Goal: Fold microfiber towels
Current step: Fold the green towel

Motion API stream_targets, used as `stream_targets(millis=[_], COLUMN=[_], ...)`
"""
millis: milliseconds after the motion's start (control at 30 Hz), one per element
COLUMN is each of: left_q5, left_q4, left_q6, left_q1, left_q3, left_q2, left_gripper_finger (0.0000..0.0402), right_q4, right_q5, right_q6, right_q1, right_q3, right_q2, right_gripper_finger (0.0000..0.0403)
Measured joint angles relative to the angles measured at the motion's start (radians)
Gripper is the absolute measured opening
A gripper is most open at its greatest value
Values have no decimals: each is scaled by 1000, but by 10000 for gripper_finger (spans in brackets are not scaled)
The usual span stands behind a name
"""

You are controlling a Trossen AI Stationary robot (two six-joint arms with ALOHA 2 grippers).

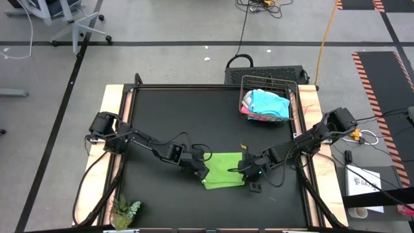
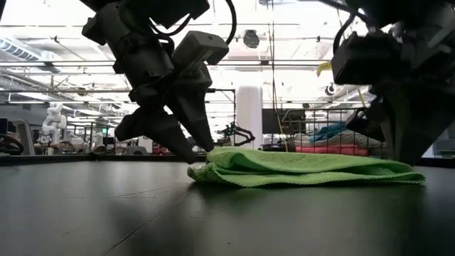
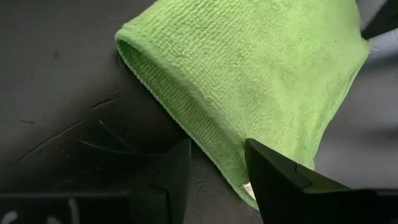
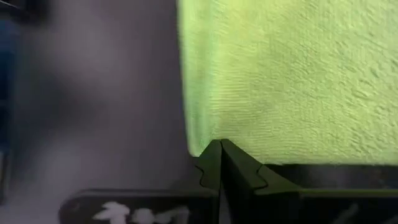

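Folded once, the lime green microfiber towel (image 2: 306, 168) lies low and flat across the black table (image 1: 162, 116), closest to us in the level view, its doubled edge turned toward the left arm. We see the same cloth from above near the front middle of the table, between the two arms. Our left pincer (image 1: 202, 169) stands at the towel's left edge, its two dark fingers (image 3: 273, 180) parted with a clear gap; one finger rests over the towel's hem by a small white tag, the other on bare table just beside it, and the two have closed on the cloth. Our right pincer (image 1: 249, 173) meets the towel's right edge with its tips pressed together; in the wrist view those tips (image 4: 217, 163) touch the cloth's border at a corner, and we cannot tell whether any fabric is caught between them. At the far right corner of the table a wire basket (image 1: 296, 97) holds the other towels in a heap, a light blue microfiber cloth (image 1: 268, 103) on top and a pink one (image 1: 259, 118) showing underneath. A small green potted plant (image 1: 124, 212) stands at the table's front left corner, well apart from the work.
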Motion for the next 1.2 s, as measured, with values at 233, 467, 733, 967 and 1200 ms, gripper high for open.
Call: stream_targets(millis=[233, 467, 733, 967, 1200], left_q5=[0, -89, -106, -105, -74], left_q4=[80, 100, 88, 7, -30], left_q6=[-28, 0, -33, -58, -38], left_q1=[0, 3, 19, 23, 56], left_q3=[0, 2, 2, 0, 5], left_q2=[-18, -43, 3, 44, 57], left_gripper_finger=[152, 152, 152, 152, 152], right_q4=[71, 54, 48, 35, -9], right_q5=[5, 137, 164, 164, 167], right_q6=[1, -85, -91, -123, -198], right_q1=[-6, -44, -94, -125, -194], right_q3=[0, 0, 0, -1, -1], right_q2=[-95, -142, -58, 9, 2], right_gripper_finger=[0, 0, 0, 0, 0])
